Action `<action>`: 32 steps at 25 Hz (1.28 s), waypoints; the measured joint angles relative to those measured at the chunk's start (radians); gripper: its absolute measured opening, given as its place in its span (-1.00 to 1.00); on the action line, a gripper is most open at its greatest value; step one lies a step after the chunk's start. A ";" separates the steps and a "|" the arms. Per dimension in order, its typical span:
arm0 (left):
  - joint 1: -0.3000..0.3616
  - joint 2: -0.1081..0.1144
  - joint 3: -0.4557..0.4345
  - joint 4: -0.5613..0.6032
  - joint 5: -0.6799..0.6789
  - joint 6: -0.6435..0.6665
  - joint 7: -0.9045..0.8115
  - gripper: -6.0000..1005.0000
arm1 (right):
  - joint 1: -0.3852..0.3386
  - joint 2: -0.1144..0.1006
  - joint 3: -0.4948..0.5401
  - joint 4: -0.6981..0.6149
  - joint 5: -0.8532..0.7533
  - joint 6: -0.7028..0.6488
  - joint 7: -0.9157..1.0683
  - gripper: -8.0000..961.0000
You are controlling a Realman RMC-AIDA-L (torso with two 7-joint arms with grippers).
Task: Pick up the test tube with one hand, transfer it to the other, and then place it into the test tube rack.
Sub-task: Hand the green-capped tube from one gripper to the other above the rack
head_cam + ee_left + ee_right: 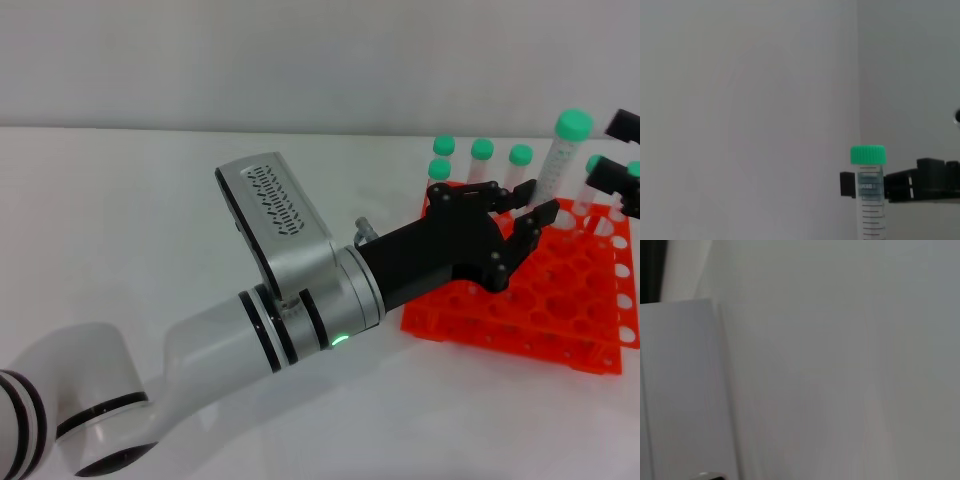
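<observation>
From the lower left of the head view the white left arm reaches toward centre right, its left claw (523, 213) clenched on the test tube (560, 158), held upright above the orange test tube rack (540, 320) on the white worktop (150, 200). Five other green-capped tubes (481, 160) stand in the rack's far row. At the right edge, the right claw (620, 160) sits just beside the tube's cap; it is open and not gripping.
</observation>
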 joint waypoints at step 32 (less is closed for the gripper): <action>0.000 -0.003 -0.007 -0.002 0.000 -0.003 0.001 -0.53 | 0.068 0.041 -0.008 -0.018 -0.054 -0.048 0.003 0.27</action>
